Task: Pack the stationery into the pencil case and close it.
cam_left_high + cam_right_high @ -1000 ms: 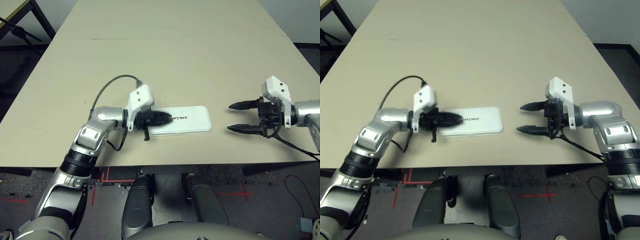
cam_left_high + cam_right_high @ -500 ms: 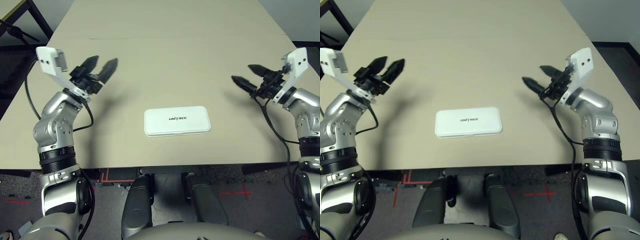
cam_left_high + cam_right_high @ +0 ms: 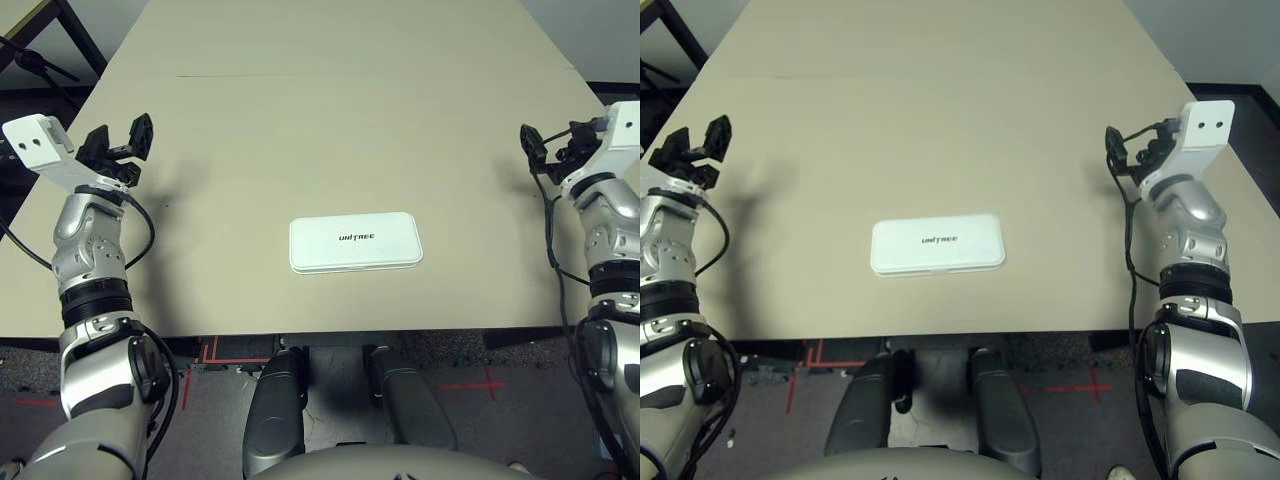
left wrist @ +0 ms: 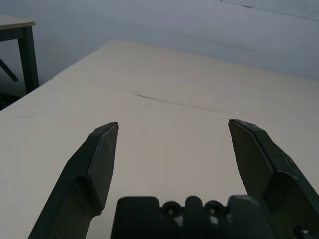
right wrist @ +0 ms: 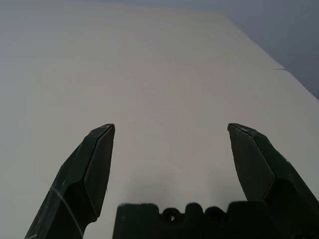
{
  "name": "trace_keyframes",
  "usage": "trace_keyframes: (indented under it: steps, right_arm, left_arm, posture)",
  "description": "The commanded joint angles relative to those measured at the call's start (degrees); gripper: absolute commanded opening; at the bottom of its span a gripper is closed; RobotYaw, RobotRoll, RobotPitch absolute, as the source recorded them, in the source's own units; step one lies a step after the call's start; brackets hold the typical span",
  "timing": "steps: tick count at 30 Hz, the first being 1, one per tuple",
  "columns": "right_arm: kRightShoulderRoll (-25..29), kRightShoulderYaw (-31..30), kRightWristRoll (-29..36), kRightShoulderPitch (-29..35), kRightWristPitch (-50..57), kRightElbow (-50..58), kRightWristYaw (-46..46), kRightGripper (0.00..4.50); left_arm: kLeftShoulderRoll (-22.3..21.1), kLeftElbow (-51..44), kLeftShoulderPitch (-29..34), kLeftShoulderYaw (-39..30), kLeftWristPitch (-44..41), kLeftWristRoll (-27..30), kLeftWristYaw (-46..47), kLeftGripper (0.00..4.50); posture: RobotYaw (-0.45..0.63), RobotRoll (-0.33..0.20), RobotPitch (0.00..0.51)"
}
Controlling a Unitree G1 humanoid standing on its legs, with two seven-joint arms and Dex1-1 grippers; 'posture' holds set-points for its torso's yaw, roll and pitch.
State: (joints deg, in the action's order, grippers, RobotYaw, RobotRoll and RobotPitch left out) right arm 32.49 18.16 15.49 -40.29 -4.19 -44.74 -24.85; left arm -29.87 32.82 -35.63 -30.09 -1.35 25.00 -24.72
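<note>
Flat white rounded-rectangle plastic pencil case [image 3: 355, 242], lid down, lies near the beige table's [image 3: 330, 110] front edge.
Left gripper [image 3: 120, 142] and right gripper [image 3: 540, 146] hover spread wide at opposite sides, well apart from it.

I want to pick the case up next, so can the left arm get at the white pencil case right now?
Probably yes: the flat white plastic pencil case lies closed on bare table, and the open left end effector has nothing in its way.
</note>
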Motion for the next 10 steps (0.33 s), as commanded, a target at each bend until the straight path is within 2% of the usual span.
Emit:
trace_keyframes:
  steps: [1,10]
  right_arm:
    - [-0.29,-0.01,-0.16,1.26,-0.16,0.70,-0.55,4.50]
    - [-0.32,0.25,0.20,2.19,0.53,2.31,-1.01,4.50]
  left_arm:
    - [-0.37,1.96,0.69,0.74,1.28,-0.93,0.14,4.46]
    - [-0.79,5.56,-0.90,2.31,2.97,-1.19,-0.65,4.46]
  posture:
    - [-0.02,0.000,0.239]
    - [-0.04,0.000,0.234]
